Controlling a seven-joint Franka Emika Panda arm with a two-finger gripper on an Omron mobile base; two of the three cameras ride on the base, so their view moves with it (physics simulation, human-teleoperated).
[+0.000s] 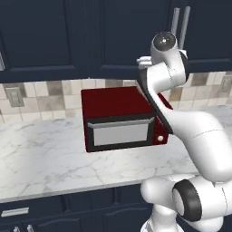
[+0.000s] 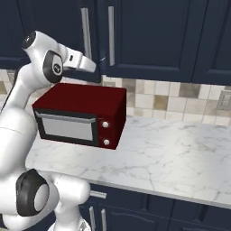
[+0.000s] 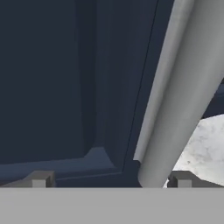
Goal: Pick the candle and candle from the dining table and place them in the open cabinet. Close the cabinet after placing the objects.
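Reaching up at the navy upper cabinet (image 2: 149,36), with my gripper (image 3: 109,180) right against its door. Hand view: both finger tips (image 3: 40,179) stand far apart at the bottom edge, jaws spread wide, nothing between them but the lower end of a silver bar handle (image 3: 175,100), which runs diagonally across the view and ends just above the tips. I cannot tell whether either tip touches the bar. Nothing is held.

Surroundings: red microwave (image 1: 120,118) sits on the white marble counter (image 1: 45,154) directly below my wrist, its grey door facing out, two small knobs on its right panel. Tiled backsplash (image 2: 171,101) behind it, with a wall outlet (image 1: 14,96) to the left in the left base view and another at the right edge of the right base view. Navy base cabinets (image 2: 149,212) run under the counter.

In the way: my own forearm crosses in front of the microwave's right side in the left base view and hides the lower ends of the two handles (image 1: 180,20) above it. In the right base view my hand covers the foot of one handle (image 2: 85,31).

Hard to read: the left cabinet door looks slightly ajar in the right base view; the hand view shows a recessed panel corner and a slice of marble at the right, too close to place further. Neither candle can be made out anywhere
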